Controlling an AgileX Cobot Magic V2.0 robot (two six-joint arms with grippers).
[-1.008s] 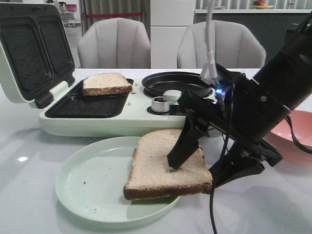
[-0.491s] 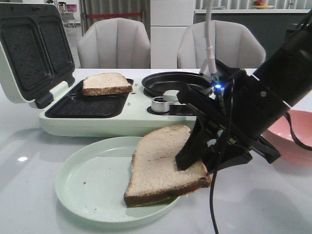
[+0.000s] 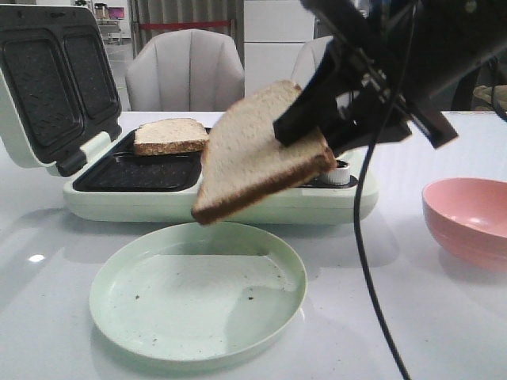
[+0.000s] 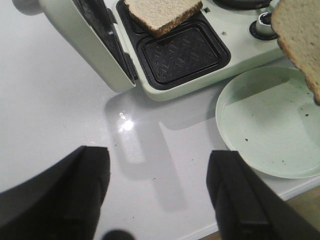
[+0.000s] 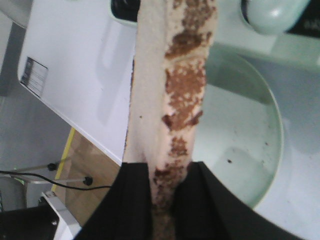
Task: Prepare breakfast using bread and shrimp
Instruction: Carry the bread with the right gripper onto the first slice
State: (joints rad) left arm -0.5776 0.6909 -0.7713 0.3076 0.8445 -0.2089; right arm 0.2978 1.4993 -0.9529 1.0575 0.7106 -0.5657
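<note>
From the front, the right gripper (image 3: 333, 131) pinches a tilted bread slice (image 3: 257, 150) above the bare green plate (image 3: 198, 293); another slice (image 3: 170, 134) lies in the sandwich maker (image 3: 214, 198). The left wrist view shows the left gripper (image 4: 157, 192) spread, holding nothing. The right wrist view shows the crust edge-on.

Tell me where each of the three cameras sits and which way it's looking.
Front: faces forward over the table at the sandwich maker; right gripper holds a bread slice.
Left wrist: on the left arm, looking down; open left gripper shows.
Right wrist: on the right arm, along the gripped slice.
All share the green plate.
</note>
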